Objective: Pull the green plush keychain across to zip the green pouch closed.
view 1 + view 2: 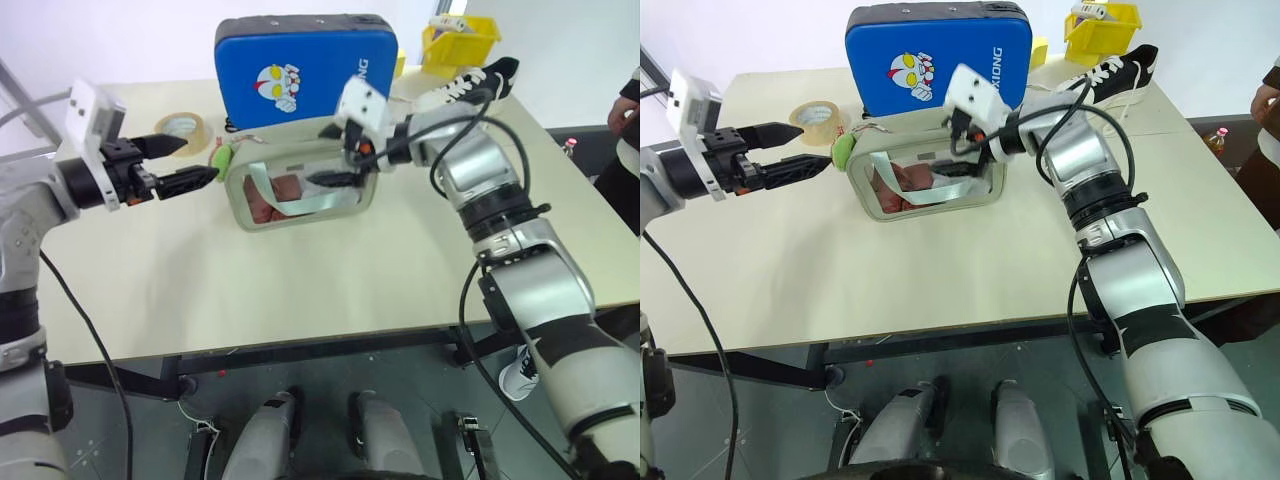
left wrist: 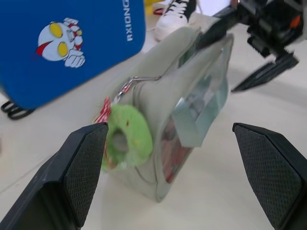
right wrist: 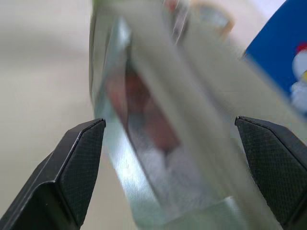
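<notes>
Our left pincer (image 1: 185,163) stands wide apart and empty, its tips just beside the green plush keychain (image 1: 221,158), which hangs at the left end of the grey-green pouch (image 1: 300,190). Our right pincer (image 1: 333,155) is likewise spread and holds nothing, straddling the pouch's right end from above. The pouch stands on its edge in the middle of the worktop (image 1: 330,280), its clear window facing us.

To do this well, we judge the right pincer should clamp the pouch end firmly while the left closes squarely on the plush ball, then draws it along the zipper line, not upward.

Behind stands a blue case (image 1: 305,70) printed with a cartoon face and letters ending "XIONG"; a tape roll (image 1: 182,127) lies nearby.
</notes>
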`<state>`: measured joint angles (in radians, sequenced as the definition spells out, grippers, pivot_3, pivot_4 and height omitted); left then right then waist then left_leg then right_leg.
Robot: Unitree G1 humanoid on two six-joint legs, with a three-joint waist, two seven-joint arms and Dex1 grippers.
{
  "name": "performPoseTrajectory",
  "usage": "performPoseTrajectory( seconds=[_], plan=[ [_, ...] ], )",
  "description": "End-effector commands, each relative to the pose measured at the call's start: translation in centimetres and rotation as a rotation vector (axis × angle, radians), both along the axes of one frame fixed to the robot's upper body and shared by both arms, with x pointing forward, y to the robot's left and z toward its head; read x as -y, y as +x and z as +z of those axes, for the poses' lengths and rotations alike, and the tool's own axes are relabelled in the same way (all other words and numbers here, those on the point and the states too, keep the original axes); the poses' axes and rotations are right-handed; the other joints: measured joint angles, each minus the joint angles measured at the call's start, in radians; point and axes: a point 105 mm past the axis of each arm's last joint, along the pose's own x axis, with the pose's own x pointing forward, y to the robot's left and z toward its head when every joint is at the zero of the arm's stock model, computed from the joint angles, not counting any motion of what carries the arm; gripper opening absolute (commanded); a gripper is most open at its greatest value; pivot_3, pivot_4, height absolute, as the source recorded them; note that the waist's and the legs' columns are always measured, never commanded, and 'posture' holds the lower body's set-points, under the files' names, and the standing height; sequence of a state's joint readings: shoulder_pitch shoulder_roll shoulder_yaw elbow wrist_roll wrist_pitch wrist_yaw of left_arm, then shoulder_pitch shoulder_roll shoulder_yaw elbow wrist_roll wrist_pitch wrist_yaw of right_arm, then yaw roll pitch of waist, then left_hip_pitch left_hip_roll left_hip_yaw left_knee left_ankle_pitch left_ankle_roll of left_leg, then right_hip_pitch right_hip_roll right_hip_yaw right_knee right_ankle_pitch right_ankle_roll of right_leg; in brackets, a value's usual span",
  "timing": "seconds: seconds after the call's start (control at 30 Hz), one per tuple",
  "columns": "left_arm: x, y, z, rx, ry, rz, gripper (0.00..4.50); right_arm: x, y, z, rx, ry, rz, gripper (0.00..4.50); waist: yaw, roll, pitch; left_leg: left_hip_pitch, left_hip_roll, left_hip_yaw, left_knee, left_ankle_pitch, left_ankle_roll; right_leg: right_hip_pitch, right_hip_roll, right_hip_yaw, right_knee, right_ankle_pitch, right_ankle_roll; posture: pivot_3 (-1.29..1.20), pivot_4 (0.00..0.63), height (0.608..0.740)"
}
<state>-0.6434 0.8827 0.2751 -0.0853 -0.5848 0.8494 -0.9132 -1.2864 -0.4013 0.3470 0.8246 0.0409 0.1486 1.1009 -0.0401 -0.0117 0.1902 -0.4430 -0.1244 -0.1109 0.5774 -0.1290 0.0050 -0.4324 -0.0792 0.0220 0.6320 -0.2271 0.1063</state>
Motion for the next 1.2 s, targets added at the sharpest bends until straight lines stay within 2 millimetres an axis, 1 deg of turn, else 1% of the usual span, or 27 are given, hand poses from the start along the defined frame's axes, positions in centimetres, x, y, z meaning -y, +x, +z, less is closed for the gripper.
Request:
performPoseTrajectory(
  seconds=[0.03, 0.1, 0.17, 0.27, 0.4, 0.47, 0.5, 0.57, 0.63, 0.83, 0.9, 0.97, 1.1, 1.17, 1.2],
  plan=[
    [0.1, -1.0, 1.7, 0.071, -0.01, 0.005, 4.5, -0.7, -0.1, 2.1, 0.097, -0.039, 0.058, 3.63, -0.004, 0.0, 0.0, 0.0, 0.0, 0.0, 0.0, 0.0, 0.0, 0.0, 0.0, 0.0, 0.0, 0.0, 0.0, 0.0, 0.15, 0.74],
    [0.0, -1.1, 1.5, 0.071, -0.016, 0.018, 4.5, -1.2, -0.2, 2.4, 0.115, -0.048, 0.084, 2.68, -0.006, 0.0, 0.0, 0.0, 0.0, 0.0, -0.001, 0.0, -0.001, -0.001, 0.001, 0.0, 0.001, 0.0, 0.0, 0.0, 0.15, 0.74],
    [-0.2, -1.1, 1.5, 0.074, -0.018, 0.035, 4.5, -1.4, -0.3, 3.0, 0.132, -0.052, 0.099, 1.59, -0.01, 0.0, 0.0, 0.001, 0.001, 0.0, -0.002, 0.001, -0.001, -0.001, 0.001, 0.001, 0.001, 0.0, 0.0, 0.0, 0.15, 0.74],
    [-0.9, -1.0, 1.5, 0.076, -0.011, 0.062, 4.5, -1.3, -0.4, 4.6, 0.143, -0.046, 0.089, 0.03, -0.011, 0.0, 0.0, 0.0, 0.001, 0.0, -0.003, 0.001, -0.002, -0.003, 0.001, 0.001, 0.002, 0.0, 0.0, 0.0, 0.15, 0.74],
    [-1.4, -0.7, 1.6, 0.078, -0.01, 0.078, 4.5, -1.0, -1.1, 6.6, 0.147, -0.035, 0.077, 0.03, -0.006, 0.001, 0.0, 0.0, 0.001, 0.0, -0.003, 0.001, -0.002, -0.003, 0.001, 0.001, 0.002, 0.0, 0.0, 0.0, 0.15, 0.74],
    [-1.4, -0.6, 1.6, 0.081, -0.003, 0.076, 4.5, -0.8, -2.0, 6.5, 0.11, -0.033, 0.078, 0.03, -0.002, 0.001, 0.001, 0.0, 0.001, 0.0, -0.003, 0.001, -0.002, -0.004, 0.001, 0.001, 0.002, 0.0, 0.0, 0.0, 0.15, 0.74],
    [-1.4, -0.6, 1.6, 0.082, -0.003, 0.075, 4.5, -0.8, -2.7, 6.2, 0.085, -0.034, 0.087, 0.03, 0.0, 0.001, 0.0, -0.001, 0.001, -0.001, -0.003, 0.001, -0.002, -0.005, 0.001, 0.001, 0.002, 0.0, 0.0, 0.0, 0.15, 0.74],
    [-1.4, -0.5, 1.6, 0.082, -0.005, 0.072, 4.5, -0.7, -4.3, 4.9, 0.029, -0.042, 0.091, 0.03, 0.001, 0.0, 0.0, -0.002, 0.001, -0.001, -0.003, 0.001, -0.002, -0.006, 0.001, 0.001, 0.002, 0.0, 0.0, 0.0, 0.15, 0.74],
    [-1.5, -0.4, 1.3, 0.078, -0.004, 0.073, 4.5, -0.8, -5.5, 3.6, -0.049, -0.018, 0.055, 0.03, 0.001, 0.0, 0.0, -0.002, 0.001, -0.001, -0.003, 0.001, -0.002, -0.005, 0.001, 0.0, 0.003, 0.0, 0.0, 0.0, 0.15, 0.74],
    [-0.9, -0.1, 0.8, 0.073, -0.011, 0.056, 4.5, -1.6, -6.6, 0.5, -0.112, 0.02, -0.038, 0.03, -0.003, 0.0, 0.0, -0.002, 0.001, -0.001, -0.002, 0.001, -0.002, -0.005, -0.001, 0.001, 0.004, 0.0, -0.001, 0.0, 0.15, 0.74],
    [-0.7, 0.0, 0.8, 0.074, -0.012, 0.049, 4.5, -1.9, -6.9, 0.3, -0.121, 0.038, -0.047, 0.03, -0.004, 0.0, 0.0, -0.001, 0.001, -0.001, -0.003, 0.001, -0.002, -0.005, 0.0, 0.001, 0.004, 0.0, -0.001, 0.0, 0.15, 0.74],
    [-0.8, 0.2, 0.9, 0.074, -0.012, 0.049, 4.5, -2.2, -7.1, 0.9, -0.113, 0.065, -0.048, 0.03, -0.005, 0.0, 0.0, -0.001, 0.001, -0.001, -0.003, 0.001, -0.002, -0.005, 0.0, 0.001, 0.004, 0.0, -0.001, 0.0, 0.15, 0.74],
    [-1.2, 0.6, 0.9, 0.073, -0.01, 0.055, 4.5, -1.9, -7.1, 3.6, -0.061, 0.13, -0.047, 1.52, -0.003, 0.0, 0.0, -0.001, 0.001, -0.001, -0.003, 0.001, -0.002, -0.005, 0.0, 0.001, 0.003, 0.0, -0.001, 0.0, 0.15, 0.74],
    [-1.6, 0.9, 0.8, 0.068, -0.01, 0.063, 4.5, -1.1, -7.0, 5.5, 0.008, 0.147, -0.058, 2.59, -0.003, 0.0, 0.0, -0.001, 0.001, -0.001, -0.002, 0.001, -0.002, -0.004, -0.001, 0.0, 0.003, 0.0, -0.001, 0.0, 0.15, 0.74],
    [-1.8, 1.0, 0.7, 0.065, -0.007, 0.069, 4.5, -0.3, -7.3, 6.4, 0.048, 0.143, -0.054, 3.02, -0.002, 0.0, 0.0, -0.001, 0.001, -0.001, -0.002, 0.001, -0.002, -0.004, -0.001, 0.0, 0.003, 0.0, -0.001, 0.0, 0.15, 0.74]
  ],
)
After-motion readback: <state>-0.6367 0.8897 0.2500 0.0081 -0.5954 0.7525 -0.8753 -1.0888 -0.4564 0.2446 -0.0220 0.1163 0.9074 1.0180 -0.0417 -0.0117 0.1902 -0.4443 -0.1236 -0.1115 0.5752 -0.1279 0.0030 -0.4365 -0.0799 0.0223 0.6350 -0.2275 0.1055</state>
